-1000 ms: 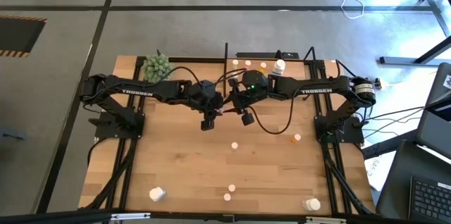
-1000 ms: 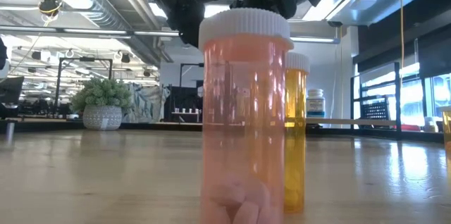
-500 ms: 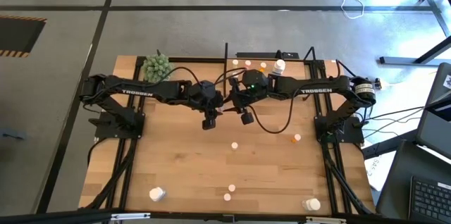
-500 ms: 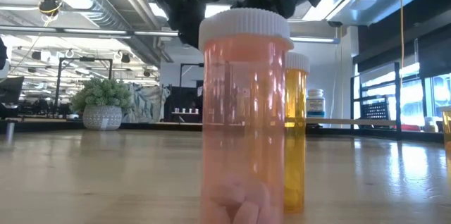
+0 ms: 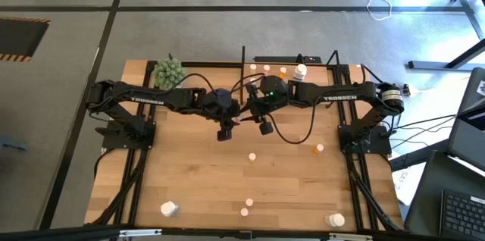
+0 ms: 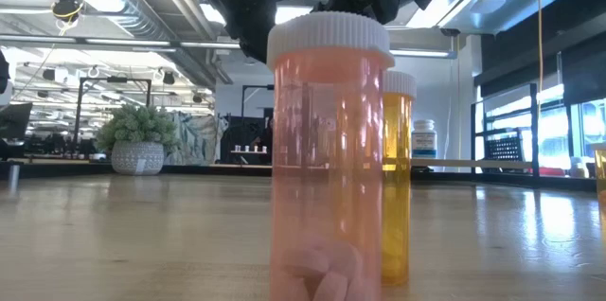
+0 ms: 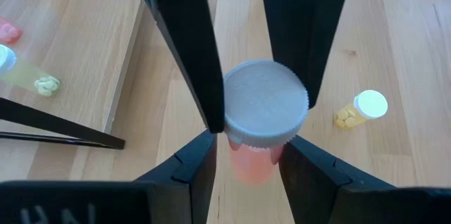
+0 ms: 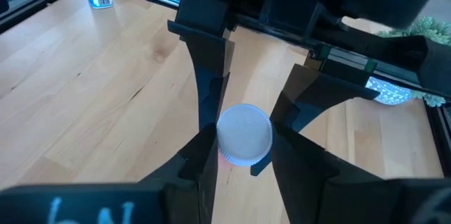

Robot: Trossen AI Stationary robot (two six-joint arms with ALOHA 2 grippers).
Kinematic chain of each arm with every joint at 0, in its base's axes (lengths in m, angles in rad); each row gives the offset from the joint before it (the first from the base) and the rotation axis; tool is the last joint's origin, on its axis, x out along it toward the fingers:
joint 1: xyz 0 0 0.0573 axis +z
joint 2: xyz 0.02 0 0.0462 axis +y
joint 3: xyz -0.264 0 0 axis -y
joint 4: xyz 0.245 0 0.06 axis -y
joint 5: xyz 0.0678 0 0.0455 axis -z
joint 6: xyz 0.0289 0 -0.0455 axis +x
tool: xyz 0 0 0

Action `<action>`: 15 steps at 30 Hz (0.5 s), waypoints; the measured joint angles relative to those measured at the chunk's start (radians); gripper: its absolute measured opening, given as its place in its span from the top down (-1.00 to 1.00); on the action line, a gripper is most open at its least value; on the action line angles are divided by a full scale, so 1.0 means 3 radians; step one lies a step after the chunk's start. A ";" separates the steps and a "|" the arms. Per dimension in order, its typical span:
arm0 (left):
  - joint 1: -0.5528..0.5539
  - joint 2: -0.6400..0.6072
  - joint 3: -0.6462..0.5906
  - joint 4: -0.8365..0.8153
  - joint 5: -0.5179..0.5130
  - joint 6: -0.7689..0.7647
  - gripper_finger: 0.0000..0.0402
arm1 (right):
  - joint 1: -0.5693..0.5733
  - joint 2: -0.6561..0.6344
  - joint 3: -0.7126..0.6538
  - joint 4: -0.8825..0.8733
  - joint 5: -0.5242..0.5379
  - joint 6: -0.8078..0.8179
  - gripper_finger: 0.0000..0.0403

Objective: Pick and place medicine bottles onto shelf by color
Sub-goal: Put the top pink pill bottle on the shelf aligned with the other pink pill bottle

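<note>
Pink-bodied bottle (image 7: 264,122) stands between both grippers' fingers: left gripper (image 7: 262,76) barely parted; right gripper (image 8: 243,122) pinching it.

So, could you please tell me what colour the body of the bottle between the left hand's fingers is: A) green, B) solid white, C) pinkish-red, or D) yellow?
C: in the left wrist view, the bottle between the left hand fingers shows a pinkish-red body under its white cap.
</note>
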 joint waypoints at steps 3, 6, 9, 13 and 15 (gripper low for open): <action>-0.0020 -0.0007 0.0002 -0.0023 -0.0001 0.0014 0.30 | 0.0000 0.0003 0.0000 -0.0001 -0.0001 0.0000 0.41; -0.0023 -0.0011 0.0006 -0.0067 0.0000 0.0024 0.30 | 0.0000 0.0003 0.0000 -0.0002 0.0001 0.0001 0.41; -0.0020 -0.0013 0.0008 -0.0188 -0.0046 0.0020 0.30 | 0.0000 0.0005 0.0000 -0.0002 0.0012 0.0000 0.41; -0.0022 -0.0013 0.0008 -0.0321 -0.0095 0.0007 0.30 | -0.0001 0.0005 0.0000 -0.0002 0.0015 0.0000 0.41; -0.0020 -0.0013 0.0008 -0.0346 -0.0113 -0.0003 0.30 | 0.0000 0.0005 0.0000 -0.0002 0.0016 0.0000 0.41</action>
